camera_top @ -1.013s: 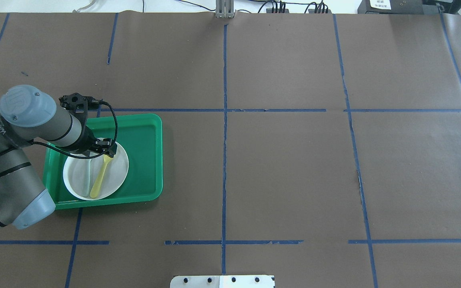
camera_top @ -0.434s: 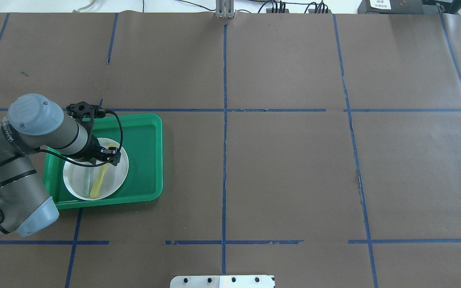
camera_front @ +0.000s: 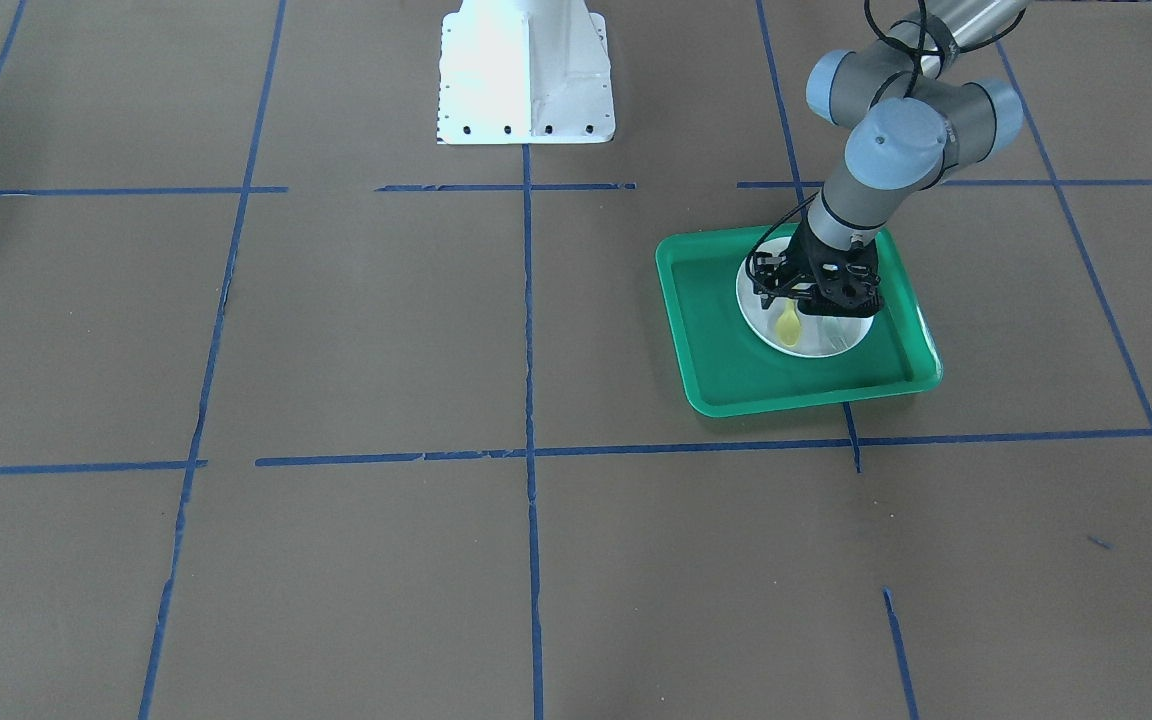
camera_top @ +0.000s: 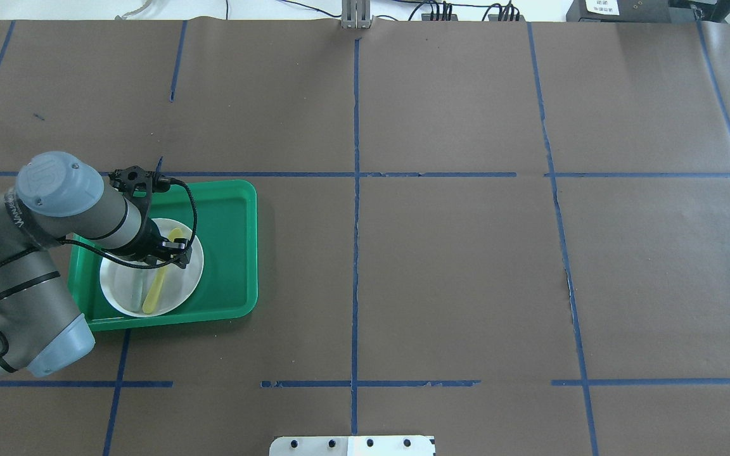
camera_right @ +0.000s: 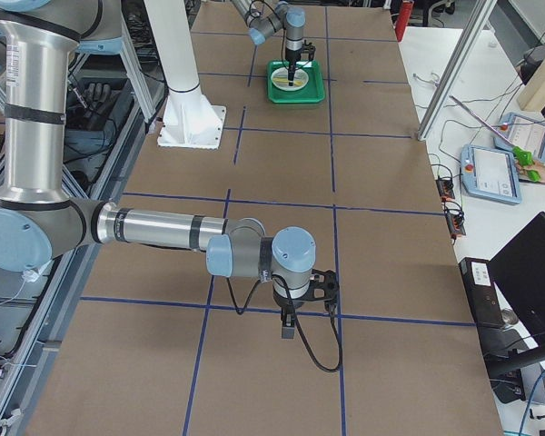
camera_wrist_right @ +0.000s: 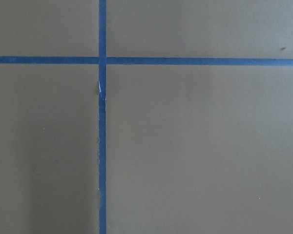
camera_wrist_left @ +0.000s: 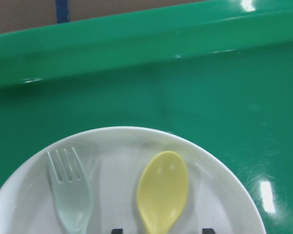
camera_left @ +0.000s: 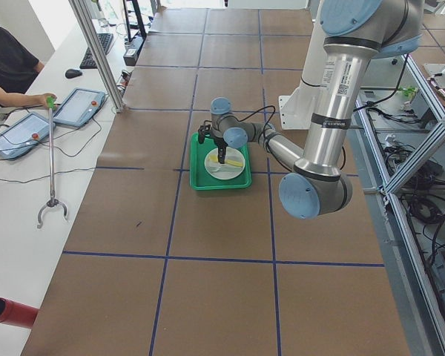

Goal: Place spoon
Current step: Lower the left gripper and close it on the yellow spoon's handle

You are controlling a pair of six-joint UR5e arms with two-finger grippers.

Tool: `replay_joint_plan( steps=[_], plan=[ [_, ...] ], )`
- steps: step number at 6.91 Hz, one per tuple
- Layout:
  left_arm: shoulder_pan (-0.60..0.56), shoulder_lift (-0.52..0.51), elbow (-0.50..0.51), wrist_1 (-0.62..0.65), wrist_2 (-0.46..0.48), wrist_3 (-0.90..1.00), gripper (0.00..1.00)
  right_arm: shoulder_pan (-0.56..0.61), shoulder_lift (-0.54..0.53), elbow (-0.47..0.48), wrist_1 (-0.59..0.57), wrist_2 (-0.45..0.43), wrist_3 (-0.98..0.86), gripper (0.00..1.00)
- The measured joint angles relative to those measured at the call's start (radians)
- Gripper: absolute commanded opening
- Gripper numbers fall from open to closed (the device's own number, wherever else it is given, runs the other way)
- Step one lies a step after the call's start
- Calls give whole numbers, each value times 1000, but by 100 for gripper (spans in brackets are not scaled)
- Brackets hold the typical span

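Looking down from above, the left gripper [camera_top: 175, 248] has slid a little toward the lower right of the frame over the last second. The bowl of the yellow spoon [camera_top: 161, 278] now peeks out above it, though the spoon itself has not budged. It lies flat on the white plate [camera_top: 186, 282], inside the green tray [camera_top: 232, 253] at the left of the worktop [camera_top: 454, 253], just beside a fork [camera_wrist_left: 71, 195].

In the wrist view the fingers [camera_wrist_left: 117, 230] stand spread, one on either side of the spoon's neck, pinching nothing. I'd judge the spoon either just set down or about to be gripped.

Spoon and tray look like smooth, glossy plastic. The fork is pale and translucent, the plate round and shallow.

The right gripper [camera_right: 289, 327] hangs far off, and I cannot tell whether its fingers are spread.
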Motion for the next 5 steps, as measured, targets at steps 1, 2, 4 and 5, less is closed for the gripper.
replay_joint_plan(
  steps=[1, 2, 4, 5],
  plan=[
    [1, 0, 3, 0, -2, 1, 54, 0, 0, 0, 0, 0, 0, 100],
    [1, 0, 3, 0, -3, 2, 40, 0, 0, 0, 0, 0, 0, 100],
    [1, 1, 4, 1, -4, 6, 13, 0, 0, 0, 0, 0, 0, 100],
    [1, 2, 2, 1, -4, 8, 4, 0, 0, 0, 0, 0, 0, 100]
  ],
)
